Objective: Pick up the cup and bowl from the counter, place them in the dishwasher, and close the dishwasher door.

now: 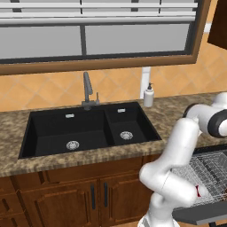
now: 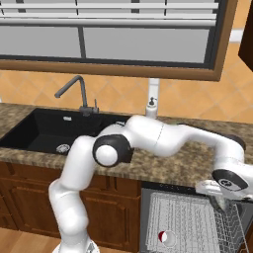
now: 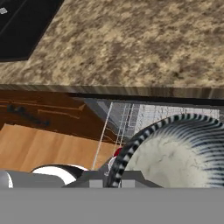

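Observation:
My gripper (image 2: 223, 199) hangs over the open dishwasher's wire rack (image 2: 188, 220), to the right of the sink. It is shut on the rim of the bowl (image 3: 175, 151), a pale bowl with a dark-and-white striped edge that looms large in the hand view, just below the counter (image 3: 131, 43) edge. The cup (image 2: 166, 238), red and white, lies inside the rack (image 1: 213, 170) and shows as the cup (image 1: 202, 191) past my arm. The dishwasher door (image 1: 199, 216) lies folded down, open, under the rack.
A black double sink (image 1: 88, 131) with a grey faucet (image 1: 88, 93) is set in the counter (image 1: 88, 157) to the left. A white soap dispenser (image 1: 148, 95) stands by the tiled wall. Brown cabinet doors (image 1: 71, 199) sit under the sink.

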Controlling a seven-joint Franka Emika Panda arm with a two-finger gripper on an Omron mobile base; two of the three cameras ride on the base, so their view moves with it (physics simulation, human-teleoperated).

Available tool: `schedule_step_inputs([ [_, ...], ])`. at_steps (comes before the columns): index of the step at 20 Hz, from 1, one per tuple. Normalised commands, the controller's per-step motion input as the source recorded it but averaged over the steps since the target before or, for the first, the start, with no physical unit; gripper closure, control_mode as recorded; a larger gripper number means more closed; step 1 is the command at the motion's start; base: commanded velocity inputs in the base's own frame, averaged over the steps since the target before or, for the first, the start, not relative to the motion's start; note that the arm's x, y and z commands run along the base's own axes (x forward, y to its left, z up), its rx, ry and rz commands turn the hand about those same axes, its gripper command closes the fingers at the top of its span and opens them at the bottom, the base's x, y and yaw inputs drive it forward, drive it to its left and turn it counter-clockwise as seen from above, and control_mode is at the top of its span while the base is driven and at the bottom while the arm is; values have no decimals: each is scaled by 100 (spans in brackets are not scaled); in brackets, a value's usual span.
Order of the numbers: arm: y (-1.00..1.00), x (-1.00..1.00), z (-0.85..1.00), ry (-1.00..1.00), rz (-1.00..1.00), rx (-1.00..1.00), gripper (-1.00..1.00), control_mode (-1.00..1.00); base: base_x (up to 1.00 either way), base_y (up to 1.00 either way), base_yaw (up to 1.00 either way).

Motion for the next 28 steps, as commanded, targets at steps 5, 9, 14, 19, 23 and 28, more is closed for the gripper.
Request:
schedule_step_inputs([
  [5, 93, -22, -38, 0, 0, 1, 100, -100, 0, 0, 0],
  [9, 72, -55, -67, -4, 0, 1, 100, -100, 0, 0, 0],
  [14, 46, -14, -52, -8, 0, 3, 100, -100, 0, 0, 0],
  [19, 4, 11, -45, -1, 0, 1, 100, -100, 0, 0, 0],
  [23, -4, 15, -63, 0, 0, 1, 100, -100, 0, 0, 0],
  [28, -42, 59, -72, 0, 0, 5, 100, -100, 0, 0, 0],
])
